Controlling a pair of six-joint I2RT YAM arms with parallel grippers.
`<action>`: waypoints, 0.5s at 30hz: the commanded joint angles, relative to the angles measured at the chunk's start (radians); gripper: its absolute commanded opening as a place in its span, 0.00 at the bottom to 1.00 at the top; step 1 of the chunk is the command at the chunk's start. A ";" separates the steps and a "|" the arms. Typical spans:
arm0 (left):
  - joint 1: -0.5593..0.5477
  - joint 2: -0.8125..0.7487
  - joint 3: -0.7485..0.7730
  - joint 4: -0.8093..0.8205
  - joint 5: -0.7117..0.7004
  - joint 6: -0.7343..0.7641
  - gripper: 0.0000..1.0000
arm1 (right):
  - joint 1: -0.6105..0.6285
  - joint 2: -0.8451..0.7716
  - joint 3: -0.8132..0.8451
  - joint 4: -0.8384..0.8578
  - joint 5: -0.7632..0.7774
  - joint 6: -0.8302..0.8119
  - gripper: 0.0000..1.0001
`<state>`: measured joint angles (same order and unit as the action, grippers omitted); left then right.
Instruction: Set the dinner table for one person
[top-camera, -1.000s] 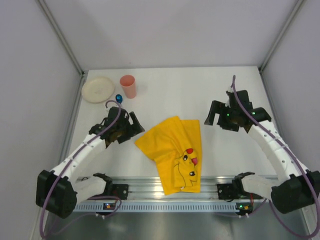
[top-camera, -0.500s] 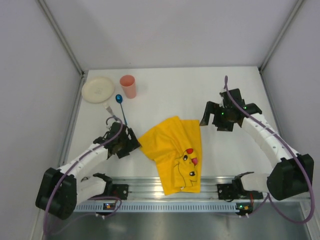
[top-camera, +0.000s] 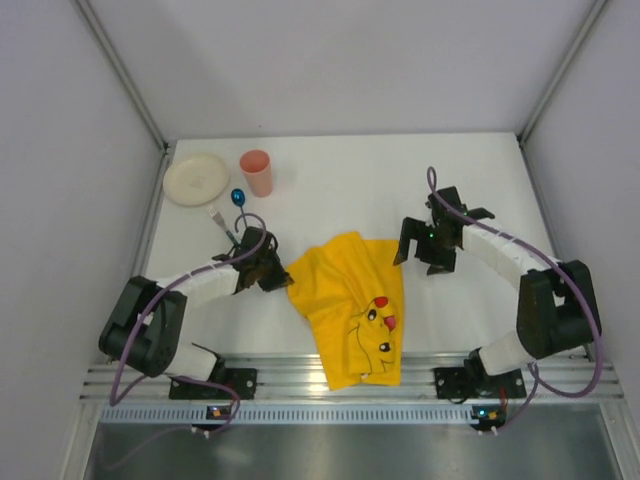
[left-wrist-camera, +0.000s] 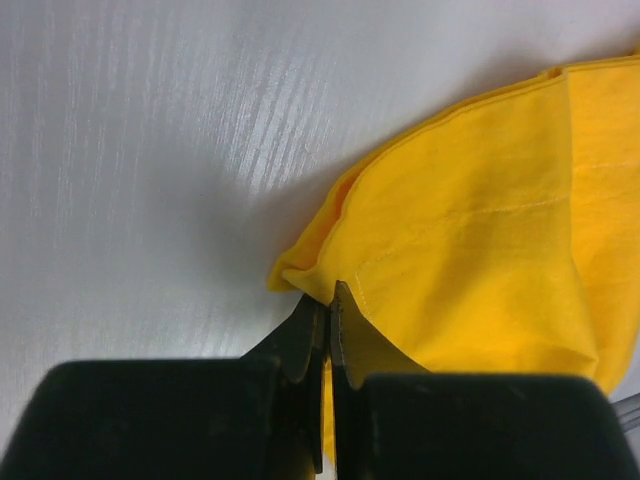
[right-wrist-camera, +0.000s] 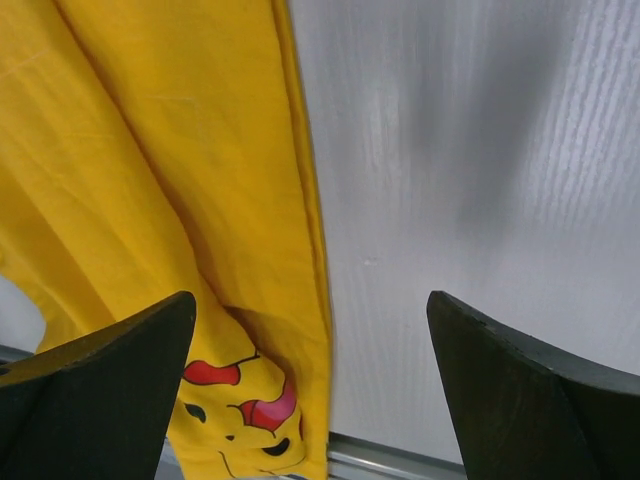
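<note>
A yellow cartoon-printed cloth mat (top-camera: 350, 300) lies folded and rumpled on the white dinner table (top-camera: 350, 180), its near end over the aluminium rail (top-camera: 300, 375). My left gripper (top-camera: 280, 277) is low at the mat's left corner and shut on it. In the left wrist view the fingertips (left-wrist-camera: 326, 295) pinch the yellow hem (left-wrist-camera: 480, 250). My right gripper (top-camera: 420, 255) hovers open at the mat's right edge. In the right wrist view its jaws (right-wrist-camera: 310, 300) stand wide over the edge of the cloth (right-wrist-camera: 150, 170) and bare table (right-wrist-camera: 480, 150).
At the back left stand a cream plate (top-camera: 195, 178) and a pink cup (top-camera: 257, 172). A blue spoon (top-camera: 238, 197) and a pale utensil (top-camera: 222, 220) lie just beyond my left wrist. Grey walls close in the sides and the back.
My left gripper moved right to the mat's left corner and shut on it. My right gripper came left and nearer, to the mat's right edge, still open.
</note>
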<state>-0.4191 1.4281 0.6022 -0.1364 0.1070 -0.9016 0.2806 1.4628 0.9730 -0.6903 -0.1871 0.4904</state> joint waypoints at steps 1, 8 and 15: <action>-0.004 0.006 0.025 -0.133 -0.050 0.050 0.00 | 0.002 0.076 -0.019 0.136 -0.040 0.013 1.00; -0.004 -0.058 0.076 -0.273 -0.069 0.096 0.00 | 0.008 0.260 -0.033 0.331 -0.140 0.083 0.91; -0.003 -0.034 0.154 -0.338 -0.087 0.148 0.00 | 0.020 0.419 0.027 0.397 -0.192 0.105 0.37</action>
<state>-0.4206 1.3987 0.6971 -0.4202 0.0425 -0.7891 0.2863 1.7840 1.0149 -0.3443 -0.4011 0.5964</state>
